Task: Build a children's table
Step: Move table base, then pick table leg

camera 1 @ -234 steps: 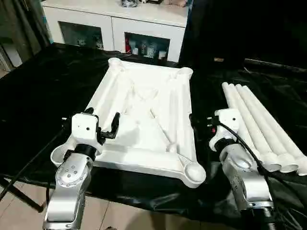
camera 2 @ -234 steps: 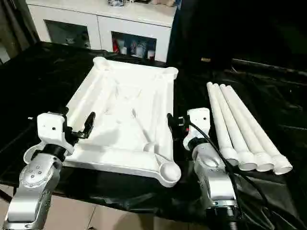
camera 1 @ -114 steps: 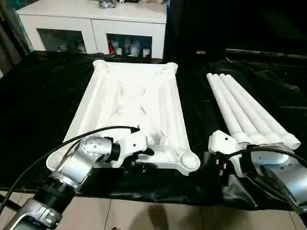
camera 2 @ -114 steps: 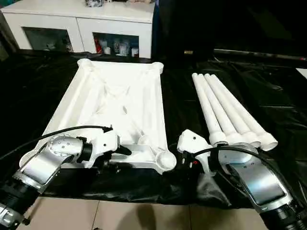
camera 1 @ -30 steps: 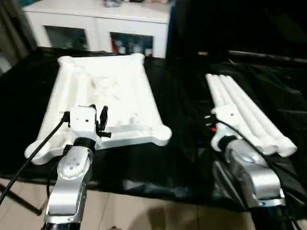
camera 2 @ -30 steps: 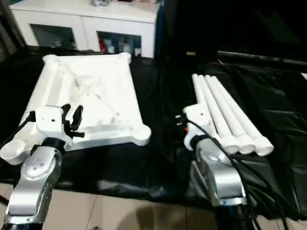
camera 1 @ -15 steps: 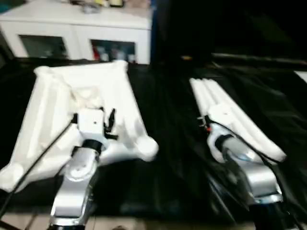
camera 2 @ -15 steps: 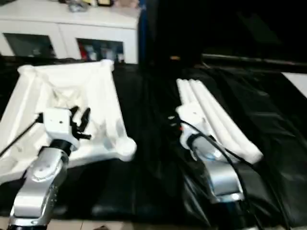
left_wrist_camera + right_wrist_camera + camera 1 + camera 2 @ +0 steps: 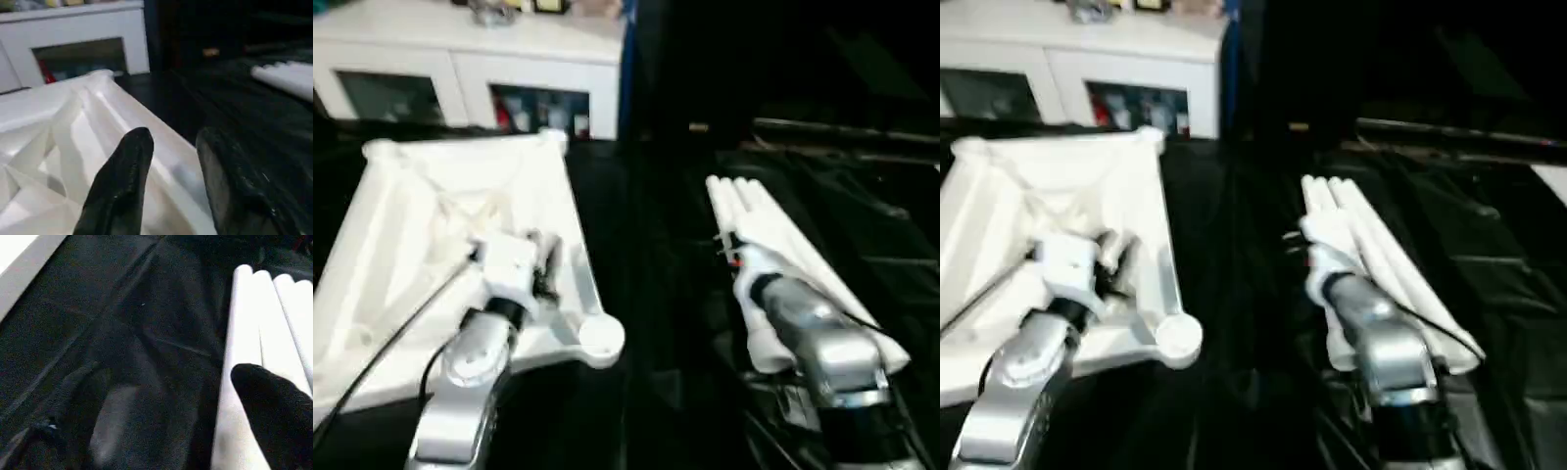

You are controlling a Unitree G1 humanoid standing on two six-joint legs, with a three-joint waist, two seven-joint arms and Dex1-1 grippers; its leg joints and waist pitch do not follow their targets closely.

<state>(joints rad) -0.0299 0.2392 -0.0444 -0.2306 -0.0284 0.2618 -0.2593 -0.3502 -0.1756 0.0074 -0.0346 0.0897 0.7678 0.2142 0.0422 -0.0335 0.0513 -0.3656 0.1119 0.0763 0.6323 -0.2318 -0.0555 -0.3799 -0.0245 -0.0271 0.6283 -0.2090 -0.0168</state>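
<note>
The white tabletop (image 9: pixel 401 225) lies upside down on the black cloth at the left, ribs up, with a round corner socket (image 9: pixel 600 338) at its near right. My left gripper (image 9: pixel 171 147) is open and straddles the tabletop's right rim (image 9: pixel 161 147). It hovers there in the left eye view (image 9: pixel 544 272). Several white legs (image 9: pixel 783 235) lie side by side at the right. My right gripper (image 9: pixel 164 374) is open over their middle, one black finger (image 9: pixel 274 406) lying above a leg (image 9: pixel 244 333).
Black cloth (image 9: pixel 656 245) covers the table between the tabletop and the legs. A white cabinet with glass doors (image 9: pixel 509 69) stands behind. A black cable (image 9: pixel 382 357) trails from my left arm across the tabletop.
The camera has swung and tilted. My left gripper has moved onto the tabletop's right rim. My right gripper has gone right, over to the legs. The tabletop lies farther from the legs than at first.
</note>
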